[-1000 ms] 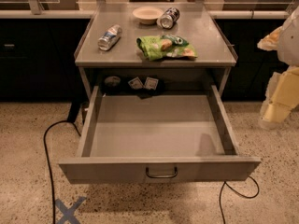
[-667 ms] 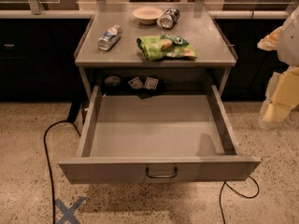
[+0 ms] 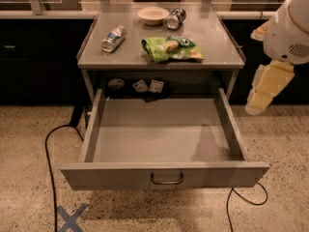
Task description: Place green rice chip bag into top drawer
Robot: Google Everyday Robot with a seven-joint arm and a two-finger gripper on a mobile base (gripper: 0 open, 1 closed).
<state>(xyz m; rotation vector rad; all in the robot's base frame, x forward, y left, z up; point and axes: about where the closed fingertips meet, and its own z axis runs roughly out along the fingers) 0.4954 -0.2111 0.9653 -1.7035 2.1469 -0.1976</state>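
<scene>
Currently the green rice chip bag (image 3: 171,49) lies crumpled on the grey table top (image 3: 217,57), near the front edge and a little right of the middle. A silver can (image 3: 114,38) lies on its side to the left of the bag, well apart from it. Farther back a shallow cream bowl (image 3: 153,15) sits with a second can (image 3: 175,18) lying just beside it on the right.

Below the table top, the top drawer (image 3: 96,175) is pulled far out toward the camera. Its grey floor and side walls are in plain sight, and a small dark wire handle (image 3: 167,179) sits at the centre of the flat front panel. In the dark gap between the table top and the drawer, a round dark object (image 3: 116,84) and two small pale tags (image 3: 140,86) show at the back.

The robot's arm comes in from the right edge, a white rounded body up high with the cream-coloured gripper (image 3: 263,93) hanging below it, pointing down and slightly left. It hovers beside the right side of the table, apart from the bag and outside the drawer. It is fully open; the bag is not in its grasp.

On the speckled floor, a black cable (image 3: 48,178) loops along the left of the drawer, another cable (image 3: 241,199) curls under its right corner, and a blue tape cross (image 3: 71,218) marks the lower left.
</scene>
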